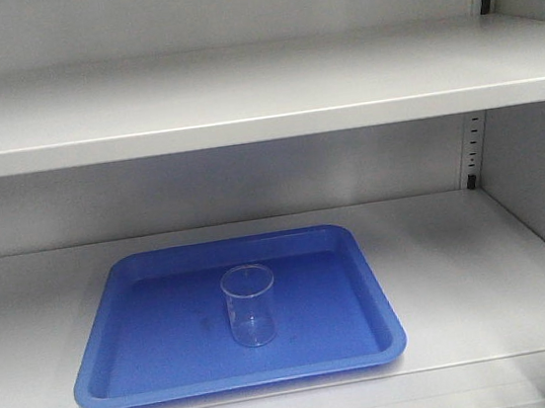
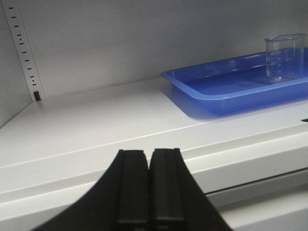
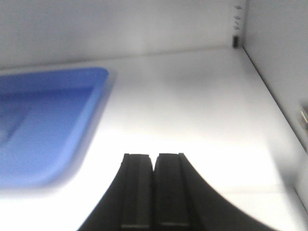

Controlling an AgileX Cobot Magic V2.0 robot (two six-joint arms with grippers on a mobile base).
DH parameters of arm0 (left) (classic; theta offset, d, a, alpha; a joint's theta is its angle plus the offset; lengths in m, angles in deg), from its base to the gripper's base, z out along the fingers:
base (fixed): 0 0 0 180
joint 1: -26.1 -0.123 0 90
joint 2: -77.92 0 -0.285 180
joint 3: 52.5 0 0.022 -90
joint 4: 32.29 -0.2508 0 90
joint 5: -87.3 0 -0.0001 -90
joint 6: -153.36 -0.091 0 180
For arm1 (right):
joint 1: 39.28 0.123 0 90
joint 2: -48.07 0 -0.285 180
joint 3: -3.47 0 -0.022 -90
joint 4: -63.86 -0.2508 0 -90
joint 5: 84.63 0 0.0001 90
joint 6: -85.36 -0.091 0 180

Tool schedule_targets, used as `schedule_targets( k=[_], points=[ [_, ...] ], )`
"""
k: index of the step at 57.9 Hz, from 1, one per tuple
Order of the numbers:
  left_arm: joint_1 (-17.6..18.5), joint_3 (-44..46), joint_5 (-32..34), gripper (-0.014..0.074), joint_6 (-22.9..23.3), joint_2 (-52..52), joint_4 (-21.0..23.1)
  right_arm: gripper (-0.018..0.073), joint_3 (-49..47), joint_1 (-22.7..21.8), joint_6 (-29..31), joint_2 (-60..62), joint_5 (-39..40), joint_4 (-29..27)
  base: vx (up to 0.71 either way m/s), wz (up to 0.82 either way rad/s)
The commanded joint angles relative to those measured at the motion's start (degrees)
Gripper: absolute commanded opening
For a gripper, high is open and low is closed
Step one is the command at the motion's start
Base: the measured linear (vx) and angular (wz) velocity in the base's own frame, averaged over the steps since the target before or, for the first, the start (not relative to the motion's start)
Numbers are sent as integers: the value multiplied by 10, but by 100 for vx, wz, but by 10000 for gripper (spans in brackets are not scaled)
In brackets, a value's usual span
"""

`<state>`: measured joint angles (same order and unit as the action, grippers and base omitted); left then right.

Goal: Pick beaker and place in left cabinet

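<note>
A: Standing upright near the centre of the blue tray [image 1: 149, 329], the beaker [image 1: 250, 306] is clear glass, cylindrical, with a flared rim. Confirm its markings.

B: Faint white graduation marks show only in the left wrist view, where the beaker [image 2: 284, 57] sits at 2 o'clock and a pouring lip shows on its rim. The front view does not resolve them.

A: Location of the tray?

B: On the lower shelf of the left cabinet [image 1: 239, 94], left of shelf centre. A slotted upright [image 1: 473, 149] runs at the back right.

A: Left gripper [image 2: 149, 192] condition?

B: Jaws pressed together, nothing between them, well apart from the tray [image 2: 231, 91].

A: Right gripper [image 3: 154, 192]?

B: Jaws likewise clenched on nothing. Its wrist view is blurred; the tray [image 3: 43, 125] lies at 9 o'clock and the beaker is partly in frame at the left edge. The front view shows only a dark blurred part at 4 o'clock.
</note>
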<state>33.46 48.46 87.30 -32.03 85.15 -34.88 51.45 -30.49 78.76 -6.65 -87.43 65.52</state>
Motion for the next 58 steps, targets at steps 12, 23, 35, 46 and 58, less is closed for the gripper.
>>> schedule_targets(
  k=[12, 23, 35, 46, 58],
  points=[
    [0, -9, 43, 1, 2, -11, 2, -6, 190, -8, 26, 240, 54, 10, 0, 0],
    [0, -9, 43, 1, 2, -11, 2, -6, 306, -8, 27, 416, 53, 10, 0, 0],
    [0, -9, 43, 1, 2, -11, 2, -6, 313, -13, 37, 471, -27, 24, 0, 0],
    [0, -9, 43, 1, 2, -11, 2, -6, 313, -13, 37, 475, -23, 23, 0, 0],
    [0, -9, 43, 1, 2, -11, 2, -6, 313, -12, 37, 475, -24, 23, 0, 0]
  ],
)
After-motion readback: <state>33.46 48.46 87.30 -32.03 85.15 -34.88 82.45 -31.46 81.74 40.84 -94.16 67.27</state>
